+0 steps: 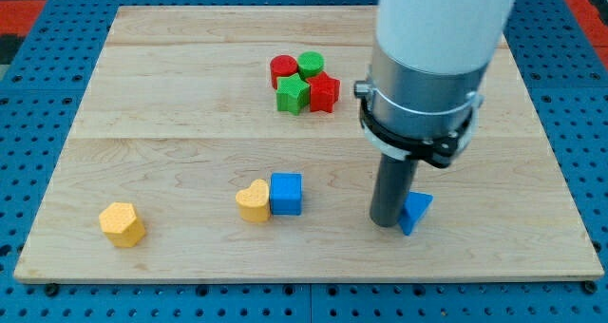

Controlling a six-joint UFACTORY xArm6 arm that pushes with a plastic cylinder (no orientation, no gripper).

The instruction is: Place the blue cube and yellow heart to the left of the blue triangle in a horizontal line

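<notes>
The blue cube sits low on the board, just left of centre. The yellow heart touches its left side. The blue triangle lies to their right, near the view's bottom. My tip rests on the board right against the triangle's left side, between it and the cube. The rod and the arm's wide body above it hide part of the board behind them.
A yellow hexagonal block lies at the lower left. A cluster near the top centre holds a red cylinder, a green cylinder, a green star and a red star. The wooden board lies on a blue pegboard.
</notes>
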